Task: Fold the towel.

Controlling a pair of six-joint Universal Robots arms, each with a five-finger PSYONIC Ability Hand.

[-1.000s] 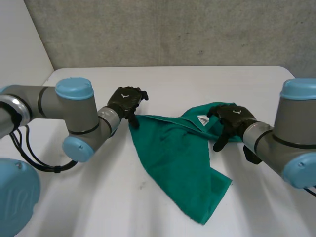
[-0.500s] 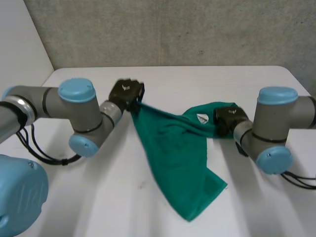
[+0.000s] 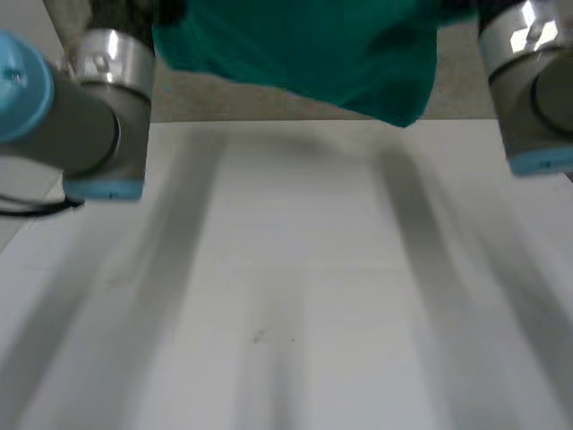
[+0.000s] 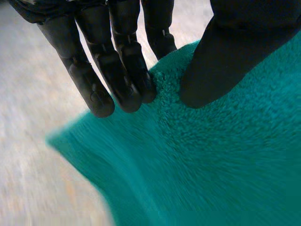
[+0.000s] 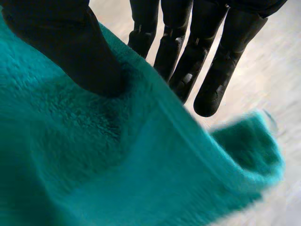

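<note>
The fuzzy teal-green terry towel (image 3: 295, 54) is up in the air, strung between the two arms and well clear of the white bench (image 3: 286, 287). The black left hand (image 4: 117, 61) has one edge pinched between thumb and straight fingers. The black right hand (image 5: 70, 47) is doing the same on its side, thumb pressed into the pile.

I note the teal terry towel (image 3: 304, 54) hanging spread in the air, clear above the tabletop (image 3: 295, 296), its lower edge drooping lowest toward the right.
</note>
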